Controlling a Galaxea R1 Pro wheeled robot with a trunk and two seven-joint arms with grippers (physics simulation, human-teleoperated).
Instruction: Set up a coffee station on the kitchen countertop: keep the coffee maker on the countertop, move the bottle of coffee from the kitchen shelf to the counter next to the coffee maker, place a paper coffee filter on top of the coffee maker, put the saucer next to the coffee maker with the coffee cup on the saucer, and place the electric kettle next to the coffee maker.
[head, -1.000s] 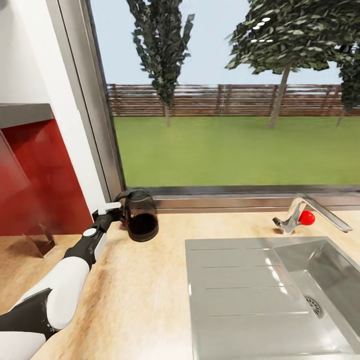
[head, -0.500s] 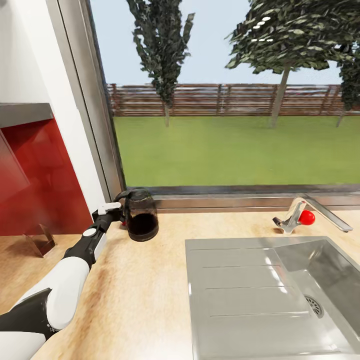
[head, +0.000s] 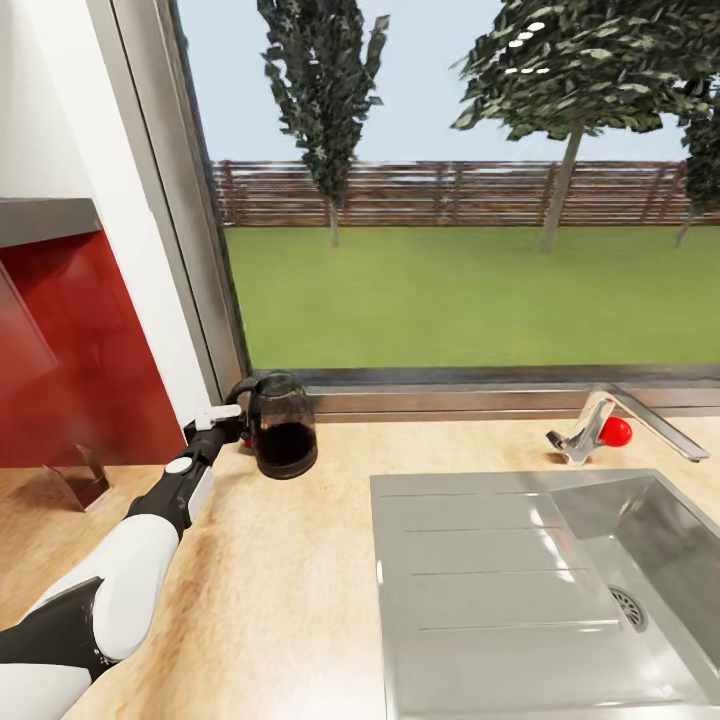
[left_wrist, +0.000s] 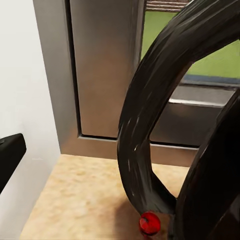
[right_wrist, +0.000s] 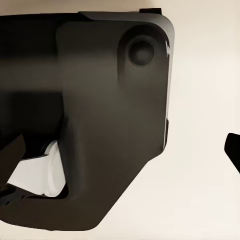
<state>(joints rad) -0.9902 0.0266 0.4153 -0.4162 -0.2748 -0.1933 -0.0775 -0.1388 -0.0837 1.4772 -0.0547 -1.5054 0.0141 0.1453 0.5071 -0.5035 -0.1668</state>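
1. Head view, left side: left gripper (head: 228, 418) sits at the far left of the kitchen countertop (head: 300, 560), arm stretched toward the window corner. Its tip meets the loop handle of the electric kettle (head: 282, 425); the kettle body lies just right of the fingers.
2. Left wrist view: the handle's black loop (left_wrist: 150, 125) arcs close across the lens, upright, long axis vertical. One dark fingertip (left_wrist: 10, 152) shows at the edge; whether the fingers are closed on the handle I cannot tell.
3. Kettle stands upright on the countertop, against the window frame, left of the sink (head: 540, 580) and well apart from the tap (head: 600, 425).
4. Left arm is the nearer one; right wrist view gives dark robot bodywork, finger spacing not readable.
5. Versus a second ago: the whole view has shifted slightly, so the camera moved; arm and kettle keep the same relation.
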